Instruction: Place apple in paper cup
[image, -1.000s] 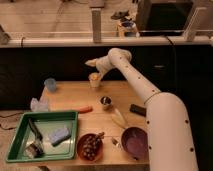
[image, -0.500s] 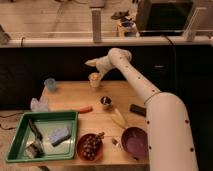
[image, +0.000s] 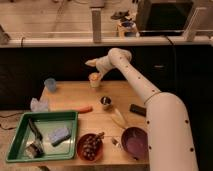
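The paper cup (image: 94, 81) stands at the far edge of the wooden table (image: 75, 97), pale and small. The orange-yellow apple (image: 94, 76) sits in its mouth. My gripper (image: 92, 64) is just above and slightly behind the cup, at the end of the white arm (image: 135, 80) reaching from the right. Nothing shows held in it.
A translucent blue cup (image: 50, 84) stands at the far left. A carrot (image: 83, 108) and a small dark metallic cup (image: 105, 102) lie mid-table. A green tray (image: 70, 118) with a sponge and brush is front left. A bowl of grapes (image: 90, 146) and a purple bowl (image: 133, 142) are in front.
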